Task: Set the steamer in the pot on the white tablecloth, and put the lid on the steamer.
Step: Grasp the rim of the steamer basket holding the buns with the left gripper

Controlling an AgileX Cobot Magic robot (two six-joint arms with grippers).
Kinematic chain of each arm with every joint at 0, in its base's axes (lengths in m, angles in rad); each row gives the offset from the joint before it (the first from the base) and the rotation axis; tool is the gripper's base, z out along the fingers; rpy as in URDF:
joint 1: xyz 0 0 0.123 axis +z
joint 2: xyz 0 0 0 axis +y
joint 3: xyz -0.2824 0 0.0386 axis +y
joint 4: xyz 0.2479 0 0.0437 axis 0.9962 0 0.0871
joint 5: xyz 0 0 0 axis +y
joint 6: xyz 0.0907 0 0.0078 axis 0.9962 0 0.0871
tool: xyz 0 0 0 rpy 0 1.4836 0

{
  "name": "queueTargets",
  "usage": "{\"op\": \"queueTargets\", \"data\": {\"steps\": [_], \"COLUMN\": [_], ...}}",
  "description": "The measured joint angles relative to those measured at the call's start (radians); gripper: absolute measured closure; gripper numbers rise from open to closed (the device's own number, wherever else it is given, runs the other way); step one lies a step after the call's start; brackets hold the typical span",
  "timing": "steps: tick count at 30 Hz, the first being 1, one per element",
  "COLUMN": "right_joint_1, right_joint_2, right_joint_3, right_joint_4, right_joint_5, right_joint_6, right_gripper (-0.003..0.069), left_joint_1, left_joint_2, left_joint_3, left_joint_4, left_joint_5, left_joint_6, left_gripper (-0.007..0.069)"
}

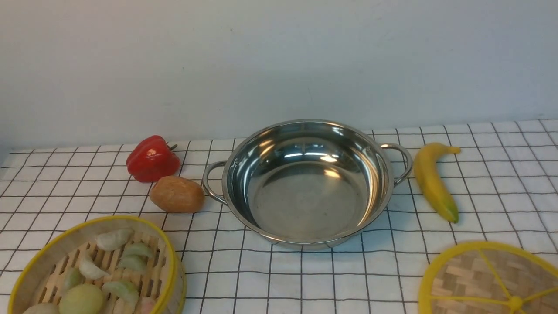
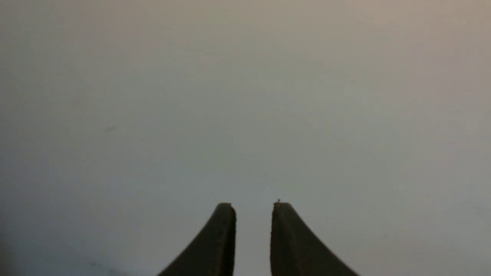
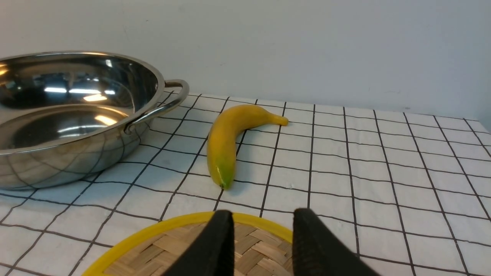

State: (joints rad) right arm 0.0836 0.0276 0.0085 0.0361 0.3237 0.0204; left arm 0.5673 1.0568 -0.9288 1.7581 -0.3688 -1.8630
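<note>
Steamer round slatted bamboo, pot shiny steel

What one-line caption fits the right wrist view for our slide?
Right gripper open over the woven bamboo lid, facing a banana and the empty steel pot on the white tablecloth.

The pot is showing polished steel, mirror-glossy and smooth, and its wire handles are shining in the same way. The white tablecloth is looking like soft, matt woven cloth. The steamer is showing pale, dry, unvarnished wooden slats under a smooth yellow rim that is looking like plastic. The lid is presenting rough woven bamboo strips inside a similar yellow rim. The banana and the red pepper are gleaming like smooth plastic, while the brown potato is looking dull and grainy. The fingers of the right gripper are appearing matt black.
</note>
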Motion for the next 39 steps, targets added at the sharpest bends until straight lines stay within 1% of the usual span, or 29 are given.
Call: {"op": "queueTargets", "data": {"steps": [2, 4, 6, 7, 8, 9, 10, 12, 13, 14, 16, 18, 20, 21, 22, 25, 26, 27, 28, 29, 31, 32, 33, 34, 35, 36, 37, 38, 39], "right_joint_1": [0.0, 0.0, 0.0, 0.0, 0.0, 0.0, 0.0, 0.0, 0.0, 0.0, 0.0, 0.0, 0.0, 0.0, 0.0, 0.0, 0.0, 0.0, 0.0, 0.0, 0.0, 0.0, 0.0, 0.0, 0.0, 0.0, 0.0, 0.0, 0.0], "right_joint_2": [0.0, 0.0, 0.0, 0.0, 0.0, 0.0, 0.0, 0.0, 0.0, 0.0, 0.0, 0.0, 0.0, 0.0, 0.0, 0.0, 0.0, 0.0, 0.0, 0.0, 0.0, 0.0, 0.0, 0.0, 0.0, 0.0, 0.0, 0.0, 0.0], "right_joint_3": [0.0, 0.0, 0.0, 0.0, 0.0, 0.0, 0.0, 0.0, 0.0, 0.0, 0.0, 0.0, 0.0, 0.0, 0.0, 0.0, 0.0, 0.0, 0.0, 0.0, 0.0, 0.0, 0.0, 0.0, 0.0, 0.0, 0.0, 0.0, 0.0], "right_joint_4": [0.0, 0.0, 0.0, 0.0, 0.0, 0.0, 0.0, 0.0, 0.0, 0.0, 0.0, 0.0, 0.0, 0.0, 0.0, 0.0, 0.0, 0.0, 0.0, 0.0, 0.0, 0.0, 0.0, 0.0, 0.0, 0.0, 0.0, 0.0, 0.0], "right_joint_5": [0.0, 0.0, 0.0, 0.0, 0.0, 0.0, 0.0, 0.0, 0.0, 0.0, 0.0, 0.0, 0.0, 0.0, 0.0, 0.001, 0.0, 0.0, 0.0, 0.0, 0.0, 0.0, 0.0, 0.0, 0.0, 0.0, 0.0, 0.0, 0.0], "right_joint_6": [0.0, 0.0, 0.0, 0.0, 0.0, 0.0, 0.0, 0.0, 0.0, 0.0, 0.0, 0.0, 0.0, 0.0, 0.0, 0.0, 0.0, 0.0, 0.0, 0.0, 0.0, 0.0, 0.0, 0.0, 0.0, 0.0, 0.0, 0.0, 0.0], "right_gripper": [0.0416, 0.0416, 0.0416, 0.0416, 0.0416, 0.0416, 0.0416, 0.0416, 0.0416, 0.0416, 0.0416, 0.0416, 0.0416, 0.0416, 0.0416, 0.0416, 0.0416, 0.0416, 0.0416, 0.0416, 0.0416, 0.0416, 0.0416, 0.0416, 0.0416, 0.0416, 0.0416, 0.0416, 0.0416], "left_joint_1": [-0.074, -0.118, -0.185, -0.191, -0.255, -0.306, -0.306, -0.431, -0.44, -0.507, -0.567, -0.596, -0.606, -0.607, -0.608, -0.617, -0.625, -0.63, -0.634, -0.645, -0.663, -0.678, -0.704, -0.724, -0.746, -0.767, -0.772, -0.804, -0.807], "left_joint_2": [0.033, 0.041, 0.043, 0.043, 0.043, 0.043, 0.043, 0.043, 0.043, 0.043, 0.044, 0.047, 0.048, 0.048, 0.048, 0.057, 0.067, 0.074, 0.081, 0.089, 0.093, 0.093, 0.091, 0.087, 0.084, 0.075, 0.074, 0.06, 0.058], "left_joint_3": [0.0, 0.0, 0.0, 0.0, 0.0, 0.0, 0.0, 0.0, 0.0, 0.0, 0.0, 0.0, 0.0, 0.004, 0.005, 0.021, 0.024, 0.026, 0.027, 0.028, 0.028, 0.028, 0.028, 0.028, 0.028, 0.028, 0.028, 0.028, 0.028], "left_joint_4": [-0.004, -0.004, -0.003, -0.003, -0.003, -0.003, -0.003, -0.004, -0.004, -0.004, -0.011, -0.075, -0.209, -0.357, -0.377, -0.714, -0.854, -0.962, -1.025, -1.152, -1.296, -1.39, -1.5, -1.561, -1.6, -1.616, -1.616, -1.591, -1.586], "left_joint_5": [0.201, 0.302, 0.397, 0.414, 0.472, 0.502, 0.506, 0.527, 0.527, 0.523, 0.523, 0.545, 0.583, 0.622, 0.629, 0.781, 0.883, 0.941, 0.998, 1.06, 1.149, 1.201, 1.262, 1.322, 1.35, 1.404, 1.404, 1.436, 1.436], "left_joint_6": [0.0, 0.015, 0.086, 0.104, 0.176, 0.215, 0.223, 0.319, 0.319, 0.358, 0.382, 0.381, 0.388, 0.433, 0.444, 0.738, 0.955, 1.086, 1.214, 1.365, 1.56, 1.69, 1.863, 1.999, 2.065, 2.202, 2.202, 2.339, 2.339], "left_gripper": [0.0414, 0.0383, 0.033, 0.0326, 0.0283, 0.026, 0.0256, 0.0205, 0.0202, 0.0181, 0.017, 0.0168, 0.0174, 0.0184, 0.0186, 0.023, 0.025, 0.0269, 0.0281, 0.0309, 0.0344, 0.0371, 0.0403, 0.0433, 0.0452, 0.0479, 0.0483, 0.052, 0.0524]}}
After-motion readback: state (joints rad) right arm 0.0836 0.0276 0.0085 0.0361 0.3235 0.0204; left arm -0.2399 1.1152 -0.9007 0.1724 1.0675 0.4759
